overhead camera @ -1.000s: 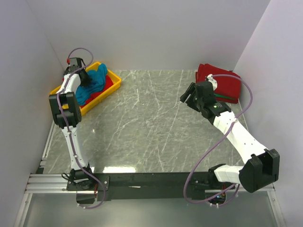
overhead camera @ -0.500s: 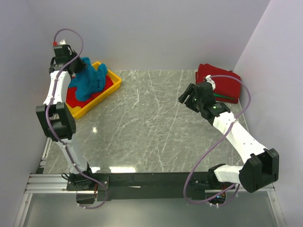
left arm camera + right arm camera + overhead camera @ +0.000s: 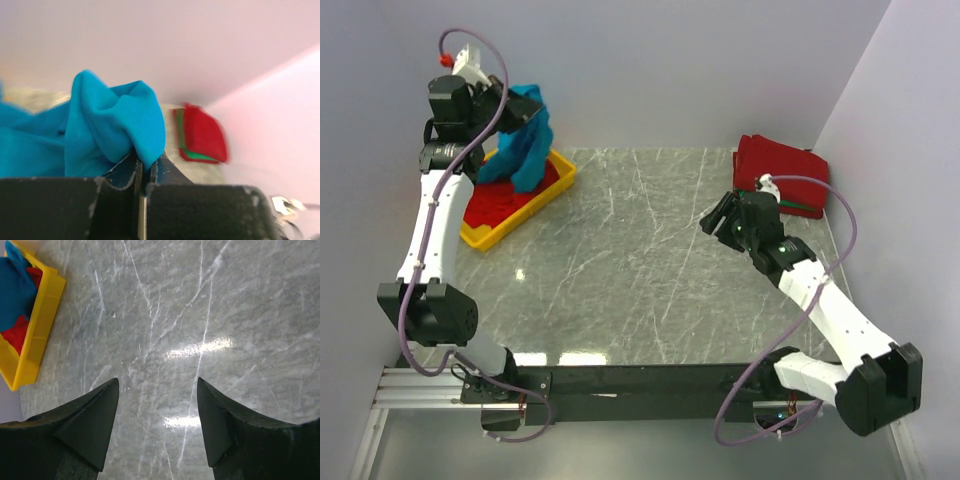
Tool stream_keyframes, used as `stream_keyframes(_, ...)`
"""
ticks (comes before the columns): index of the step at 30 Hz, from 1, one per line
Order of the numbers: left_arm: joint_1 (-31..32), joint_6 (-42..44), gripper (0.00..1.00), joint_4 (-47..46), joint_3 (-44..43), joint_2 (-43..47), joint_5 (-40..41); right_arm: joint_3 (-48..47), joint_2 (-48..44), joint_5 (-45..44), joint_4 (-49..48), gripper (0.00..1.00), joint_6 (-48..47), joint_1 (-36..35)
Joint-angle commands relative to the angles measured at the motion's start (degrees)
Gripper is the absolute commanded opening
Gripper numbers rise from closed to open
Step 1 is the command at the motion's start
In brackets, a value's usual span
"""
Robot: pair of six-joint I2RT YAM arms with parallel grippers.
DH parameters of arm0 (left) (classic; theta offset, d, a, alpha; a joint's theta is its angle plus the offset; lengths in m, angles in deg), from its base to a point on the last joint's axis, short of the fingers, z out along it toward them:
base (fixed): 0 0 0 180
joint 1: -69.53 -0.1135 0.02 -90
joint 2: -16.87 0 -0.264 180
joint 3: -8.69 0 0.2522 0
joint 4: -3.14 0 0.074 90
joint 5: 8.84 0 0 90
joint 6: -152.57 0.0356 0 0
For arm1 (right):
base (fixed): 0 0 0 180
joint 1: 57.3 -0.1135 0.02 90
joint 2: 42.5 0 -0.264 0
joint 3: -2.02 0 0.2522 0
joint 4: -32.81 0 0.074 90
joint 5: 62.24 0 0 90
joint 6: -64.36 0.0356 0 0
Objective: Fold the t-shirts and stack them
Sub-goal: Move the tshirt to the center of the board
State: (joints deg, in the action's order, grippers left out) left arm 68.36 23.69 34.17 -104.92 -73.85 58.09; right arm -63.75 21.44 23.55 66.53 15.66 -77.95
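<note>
Grey tabletop [image 3: 640, 270], yellow tray [image 3: 485, 238] at its far left corner. The left claw [image 3: 146, 167] pinches the blue t-shirt [image 3: 532, 150], which hangs bunched in folds over the tray; the right claw [image 3: 158, 385], spread and empty, is well apart.

The soft teal-blue cloth t-shirt [image 3: 100, 130] runs off the left wrist view's left edge, the folded red-and-green cloth stack [image 3: 202, 132] behind it is blurred, and the right wrist view's edge crops the yellow plastic tray [image 3: 40, 330].
</note>
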Motion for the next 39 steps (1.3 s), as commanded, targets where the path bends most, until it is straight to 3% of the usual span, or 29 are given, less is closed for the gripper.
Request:
stream_keyframes(1,3.6,-2.3,0.0,-5.0,-9.0,3.6,-6.9,2.6,-4.5,-0.4,-1.4,0.7,-1.0,-0.4)
stream_keyframes(4,5.4,-3.2,0.0,-5.8,-15.5,3.6,-8.9,3.2,-6.4,-1.1,0.2,0.7,-1.7,-0.4)
stream_keyframes(9,6.1,-7.5,0.0,-9.8,-18.9,5.6,-10.4,3.7,-9.6,-3.9,2.0,0.7,-1.7,-0.4)
stream_keyframes(14,7.3,-12.8,0.0,-16.4,-16.2,8.3,-12.2,5.3,-12.4,-4.8,2.8,0.7,-1.1,-0.4)
stream_keyframes(18,9.7,-9.8,0.0,-13.2,-9.7,11.8,-11.3,7.0,-14.0,-5.6,3.9,0.7,-0.7,-0.4)
stream_keyframes(20,11.1,-7.4,0.01,-10.0,-1.2,14.1,-10.5,7.5,-14.4,-5.6,4.4,0.7,-0.3,-0.4)
stream_keyframes(21,11.5,-6.5,0.05,-8.2,5.0,14.8,-10.2,7.9,-14.8,-5.6,4.5,0.7,-0.2,-0.4)
stream_keyframes(22,12.5,-5.4,0.24,-6.5,8.1,15.1,-9.2,8.1,-15.0,-5.5,4.6,0.7,0.0,-0.4)
stream_keyframes(24,13.9,-0.5,0.49,1.0,16.9,15.3,-6.0,8.9,-15.7,-5.4,5.2,0.7,0.4,-0.4)
stream_keyframes(25,14.2,1.2,0.65,3.7,19.6,15.0,0.0,9.2,-15.9,-5.4,5.3,0.7,0.4,-0.4)
stream_keyframes(26,14.4,4.0,0.7,7.1,21.8,13.4,2.7,9.6,-16.1,-5.3,5.7,0.7,0.8,-0.4)
stream_keyframes(28,14.3,7.0,0.77,14.8,26.0,11.3,7.8,10.8,-16.8,-5.2,6.1,0.7,0.9,-0.4)
stream_keyframes(30,14.3,9.1,0.78,16.7,30.1,10.3,12.7,12.4,-17.2,-4.5,6.7,0.7,1.4,-0.5)
stream_keyframes(39,14.3,7.1,0.85,14.4,39.8,10.8,11.8,18.7,-12.5,0.9,3.8,0.69,2.8,-5.2)
